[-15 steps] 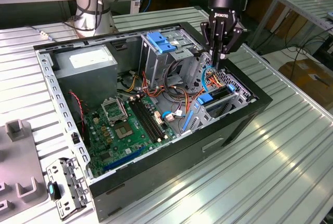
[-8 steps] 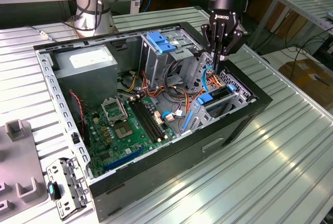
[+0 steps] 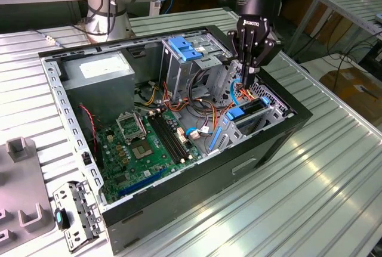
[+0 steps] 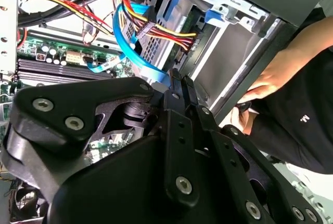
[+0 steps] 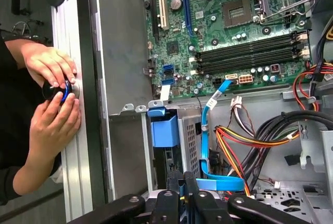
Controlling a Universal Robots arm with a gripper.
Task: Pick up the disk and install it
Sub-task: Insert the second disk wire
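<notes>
Inside the open black desktop computer case point(image 3: 262, 149), which lies on its side on a ribbed metal table point(image 3: 334, 173), the black two-fingered gripper point(image 3: 246, 81) reaches down from the arm toward the drive bay at the exterior view's right. The grey metal disk in its bright blue plastic carrier frame point(image 3: 245, 114) sits in that lower bay, set into the grey metal cage directly beneath the fingertips. In the first wrist view the blue carrier tab point(image 5: 163, 129) lies just ahead of the gripper point(image 5: 182, 180), whose jaws stand pressed close together with only a thin sliver of blue between them; whether they pinch the flat blue data cable, the carrier edge or nothing at all cannot be determined.

A bundle of red, yellow and black power wires point(image 5: 244, 138) runs just beside the fingers. The green motherboard point(image 3: 149, 144) occupies the case floor, well apart from the bay. The tall metal cage with a blue latch point(image 3: 182, 51) stands behind. A person's two hands point(image 5: 52, 94) grip a small black knob at the table edge, outside the case.
</notes>
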